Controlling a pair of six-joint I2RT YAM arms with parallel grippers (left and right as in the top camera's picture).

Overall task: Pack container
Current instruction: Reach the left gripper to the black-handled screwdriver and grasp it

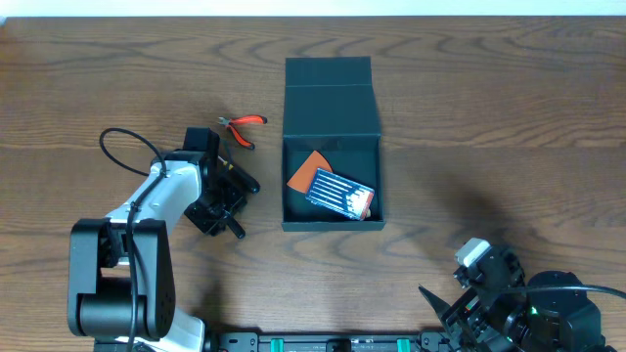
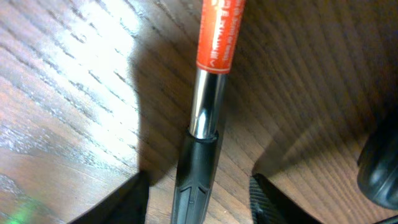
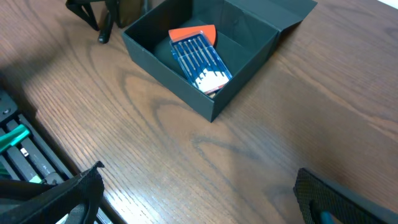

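The container [image 1: 331, 226] is a matte black box with its flap lid folded open at the back; it also shows in the right wrist view [image 3: 168, 81]. Inside lie an orange flat piece [image 1: 311, 168] and a blue-and-white packet [image 1: 340, 196]. My left gripper [image 1: 223, 203] is left of the box, low over the table. In the left wrist view its jaws [image 2: 198, 202] are open on either side of a tool [image 2: 202, 124] with an orange-red label, silver shaft and black end, which lies flat on the wood. My right gripper [image 1: 460, 308] is open and empty at the front right [image 3: 199, 199].
Red-handled pliers [image 1: 240, 127] lie on the table behind the left gripper, left of the box lid. The left arm's base [image 1: 117, 284] stands at the front left. A black rail [image 1: 333, 342] runs along the front edge.
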